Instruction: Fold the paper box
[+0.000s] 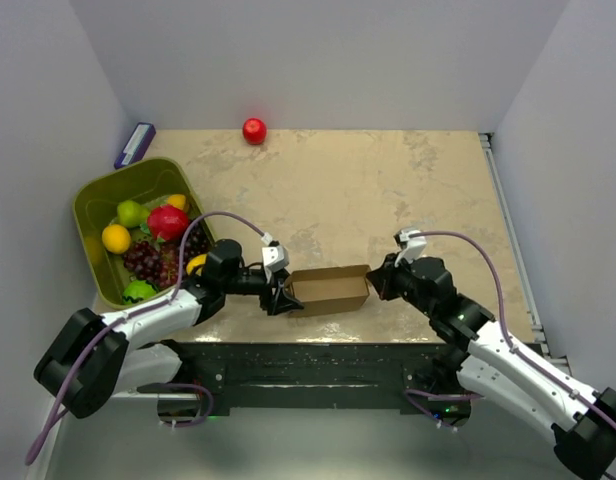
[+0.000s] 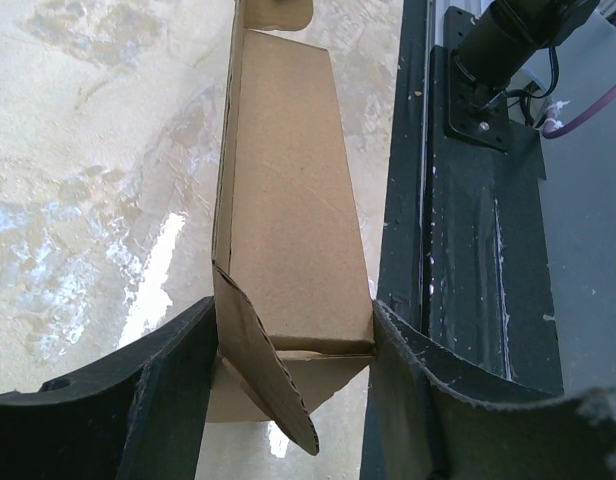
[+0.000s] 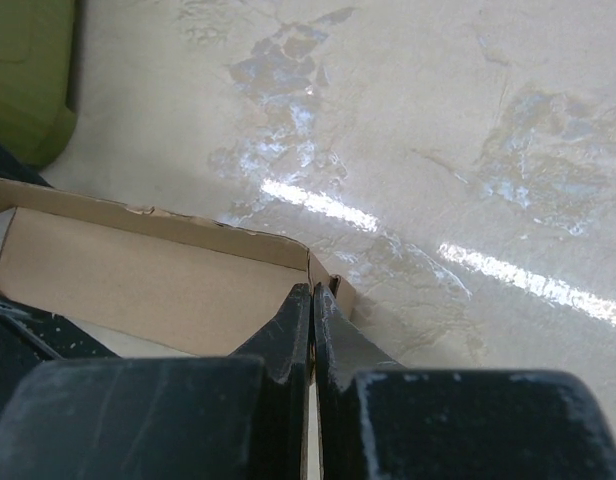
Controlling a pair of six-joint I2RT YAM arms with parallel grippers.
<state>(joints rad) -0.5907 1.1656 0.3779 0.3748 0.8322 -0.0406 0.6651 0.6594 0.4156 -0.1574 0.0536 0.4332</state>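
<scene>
Out to the left of the left gripper (image 1: 285, 297) sits a green bin (image 1: 98, 195), and it's packed with fruit. There's a red one (image 1: 168, 221) in the middle, a green apple (image 1: 131, 212) just beside it and a yellow one (image 1: 116, 238) by the left wall. Dark grapes (image 1: 148, 260) are heaped on the side nearest that gripper. Beyond the bin, a small purple-blue object (image 1: 135, 144) lies in the far corner. Far ahead of the same gripper, a red ball (image 1: 254, 130) rests alone by the back wall. The beige marbled table (image 1: 388, 180) spreads ahead of the right gripper (image 1: 376, 280). Behind both grippers, a black plate (image 1: 318, 360) runs along the near edge.
</scene>
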